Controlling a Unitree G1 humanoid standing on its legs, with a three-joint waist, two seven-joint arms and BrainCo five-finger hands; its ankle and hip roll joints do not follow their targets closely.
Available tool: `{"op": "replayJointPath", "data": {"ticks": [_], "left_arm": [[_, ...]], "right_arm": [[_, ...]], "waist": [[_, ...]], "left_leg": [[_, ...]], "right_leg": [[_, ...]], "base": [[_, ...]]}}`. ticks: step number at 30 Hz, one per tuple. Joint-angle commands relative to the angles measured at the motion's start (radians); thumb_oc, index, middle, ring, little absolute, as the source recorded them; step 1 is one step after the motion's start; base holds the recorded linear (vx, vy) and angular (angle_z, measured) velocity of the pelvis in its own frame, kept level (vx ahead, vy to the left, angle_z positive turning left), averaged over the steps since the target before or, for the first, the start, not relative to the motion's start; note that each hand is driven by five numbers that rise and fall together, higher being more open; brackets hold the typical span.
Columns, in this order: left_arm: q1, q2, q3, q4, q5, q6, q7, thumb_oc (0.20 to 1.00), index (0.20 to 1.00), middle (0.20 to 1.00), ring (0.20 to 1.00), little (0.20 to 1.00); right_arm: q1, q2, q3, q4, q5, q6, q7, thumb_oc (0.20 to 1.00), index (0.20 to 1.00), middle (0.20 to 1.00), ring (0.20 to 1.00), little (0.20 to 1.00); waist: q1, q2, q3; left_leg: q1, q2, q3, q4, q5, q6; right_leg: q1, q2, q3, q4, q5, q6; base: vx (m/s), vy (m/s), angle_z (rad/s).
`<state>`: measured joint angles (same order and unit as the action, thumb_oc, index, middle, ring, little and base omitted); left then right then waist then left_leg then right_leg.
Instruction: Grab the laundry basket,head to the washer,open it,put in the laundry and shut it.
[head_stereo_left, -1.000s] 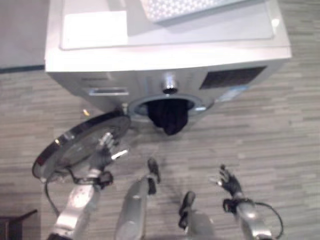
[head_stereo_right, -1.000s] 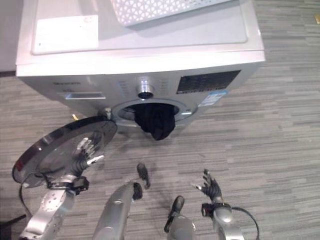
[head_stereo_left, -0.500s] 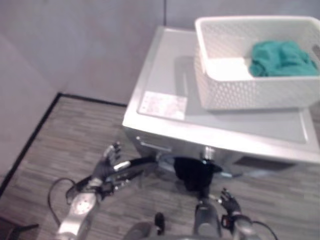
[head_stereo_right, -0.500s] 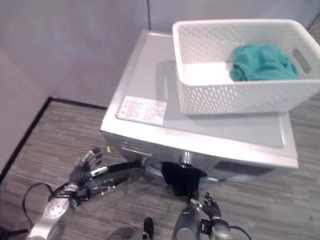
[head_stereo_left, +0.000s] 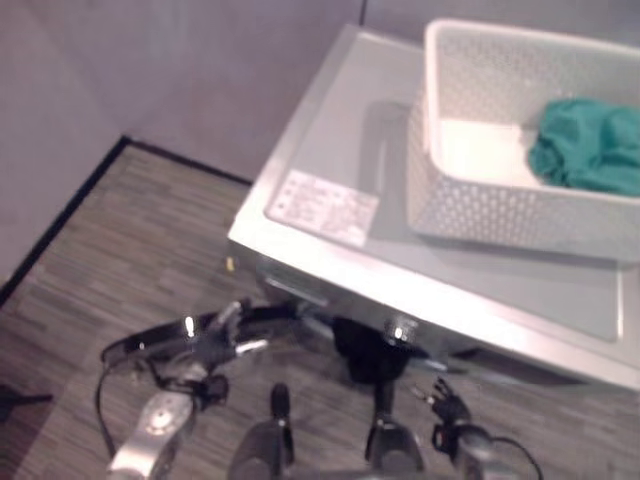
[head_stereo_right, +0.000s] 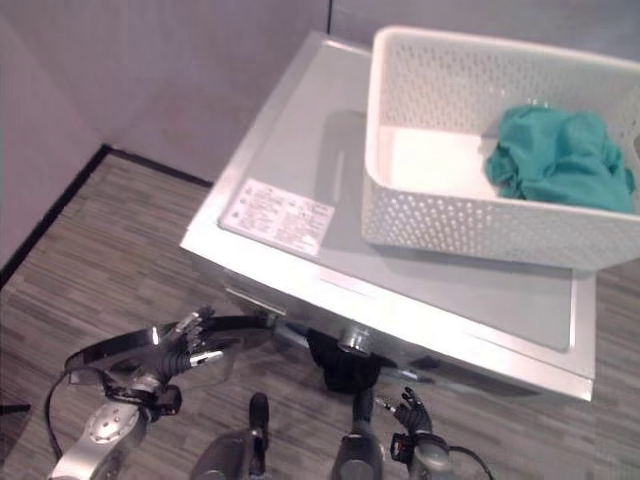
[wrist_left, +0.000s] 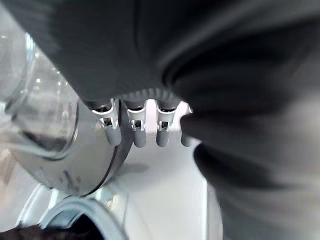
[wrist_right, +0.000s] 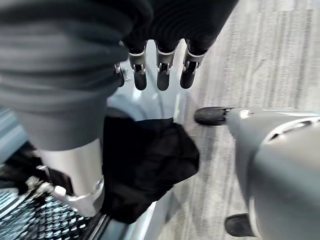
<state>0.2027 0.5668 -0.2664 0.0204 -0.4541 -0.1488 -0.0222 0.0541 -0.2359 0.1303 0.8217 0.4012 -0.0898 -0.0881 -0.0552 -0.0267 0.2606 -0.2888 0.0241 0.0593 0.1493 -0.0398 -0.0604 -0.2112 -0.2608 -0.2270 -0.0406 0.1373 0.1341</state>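
my left hand (head_stereo_right: 180, 345) moves with straight fingers near the open washer door (head_stereo_right: 120, 348), holding nothing. my right hand (head_stereo_right: 412, 416) hangs low in front of the washer (head_stereo_right: 300, 160), fingers loosely spread and empty. a black garment (wrist_right: 145, 160) hangs out of the drum opening. the basket (head_stereo_right: 470, 225) sits on top of the washer with a teal cloth (head_stereo_right: 555, 160) inside.

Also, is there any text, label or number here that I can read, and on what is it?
Label on the washer top: lines of print, too small to read.
Washer front panel: any marks too blurred to read.
Basket: no text seen.
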Motion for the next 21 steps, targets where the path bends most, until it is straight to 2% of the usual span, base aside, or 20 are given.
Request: {"op": "replayJointPath", "data": {"ticks": [1,7,14,18,19,21], "left_arm": [[-0.035,-0.022,0.027,-0.063,-0.017,-0.059,0.037,1.0,1.0,1.0,1.0,1.0],[-0.083,-0.057,0.011,-0.061,-0.03,-0.086,0.068,1.0,1.0,1.0,1.0,1.0],[-0.133,-0.088,-0.001,-0.073,-0.055,-0.104,0.084,1.0,1.0,1.0,1.0,1.0],[-0.153,-0.098,-0.008,-0.07,-0.056,-0.109,0.089,1.0,1.0,1.0,1.0,1.0],[-0.177,-0.105,-0.012,-0.091,-0.058,-0.117,0.089,1.0,1.0,1.0,1.0,1.0],[-0.185,-0.106,-0.018,-0.105,-0.061,-0.123,0.082,1.0,1.0,1.0,1.0,1.0]], "right_arm": [[-0.025,-0.006,0.029,-0.008,0.017,-0.028,-0.012,1.0,1.0,1.0,1.0,1.0],[-0.069,-0.007,0.032,0.049,0.009,-0.038,-0.059,1.0,1.0,1.0,1.0,1.0],[-0.154,-0.049,0.021,0.139,-0.034,-0.047,-0.129,1.0,1.0,1.0,1.0,1.0],[-0.182,-0.064,0.022,0.178,-0.063,-0.046,-0.15,1.0,1.0,1.0,1.0,1.0],[-0.251,-0.1,0.019,0.269,-0.105,-0.037,-0.178,1.0,1.0,1.0,1.0,1.0],[-0.292,-0.118,0.024,0.32,-0.128,-0.03,-0.187,1.0,1.0,1.0,1.0,1.0]], "waist": [[-0.012,0.032,0.035],[-0.015,0.067,0.08],[-0.007,0.112,0.135],[-0.004,0.12,0.148],[0.006,0.136,0.155],[0.013,0.145,0.156]], "left_leg": [[0.073,0.008,-0.037,0.002,-0.065,0.029],[-0.033,-0.004,-0.001,-0.007,-0.031,0.024],[-0.123,-0.014,0.018,0.0,-0.01,0.016],[-0.146,-0.02,0.019,0.002,-0.004,0.017],[-0.179,-0.031,0.02,0.002,0.001,0.019],[-0.195,-0.038,0.02,0.006,0.0,0.021]], "right_leg": [[-0.045,-0.053,0.007,0.089,0.004,0.069],[-0.16,-0.06,0.051,0.044,0.047,0.069],[-0.254,-0.065,0.078,0.045,0.061,0.063],[-0.277,-0.066,0.083,0.045,0.065,0.063],[-0.314,-0.075,0.091,0.043,0.078,0.067],[-0.33,-0.082,0.092,0.044,0.082,0.069]], "base": [[-0.13,-0.041,-0.02],[-0.09,-0.006,-0.19],[-0.08,-0.02,-0.04],[-0.05,-0.012,-0.08],[-0.04,0.019,-0.01],[-0.03,0.01,0.0]]}}
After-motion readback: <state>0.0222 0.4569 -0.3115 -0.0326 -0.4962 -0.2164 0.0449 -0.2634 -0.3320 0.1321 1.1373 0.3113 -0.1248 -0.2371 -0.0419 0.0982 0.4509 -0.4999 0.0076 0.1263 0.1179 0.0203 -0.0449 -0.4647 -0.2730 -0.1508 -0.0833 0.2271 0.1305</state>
